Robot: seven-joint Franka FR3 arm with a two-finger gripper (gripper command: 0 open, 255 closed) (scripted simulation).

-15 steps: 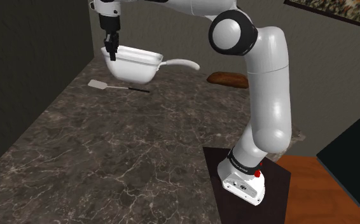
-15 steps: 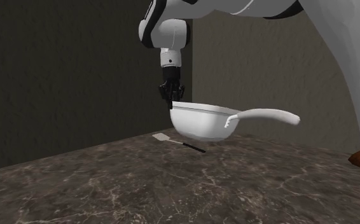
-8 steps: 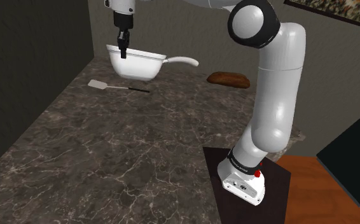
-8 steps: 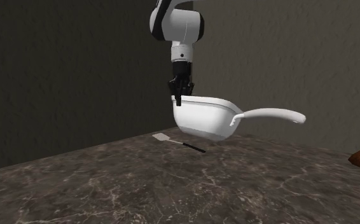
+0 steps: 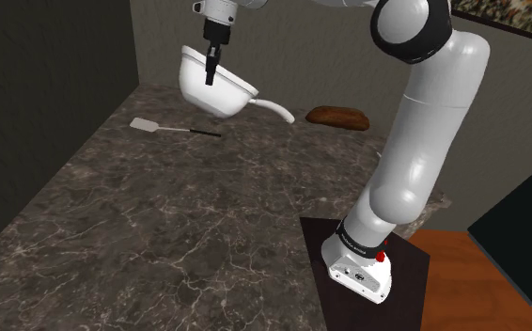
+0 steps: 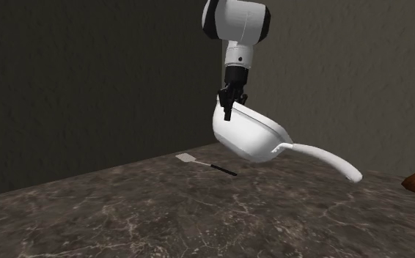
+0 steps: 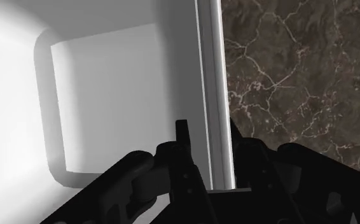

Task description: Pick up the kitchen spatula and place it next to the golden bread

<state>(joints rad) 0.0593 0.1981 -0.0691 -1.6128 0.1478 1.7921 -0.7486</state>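
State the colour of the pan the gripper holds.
White pan, clearest in the second exterior view.

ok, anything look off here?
Yes: the gripper is shut on the rim of a white pan, which hangs tilted in the air, handle drooping. The spatula lies on the counter, apart from the bread.

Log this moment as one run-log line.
tool shut on white pan rim | pan in the air, tilted, handle sloping down | spatula flat on counter | bread on counter

Shoulder view high beside the stand (image 5: 313, 268), second exterior view low at the countertop (image 6: 162, 212), both toward its far corner.
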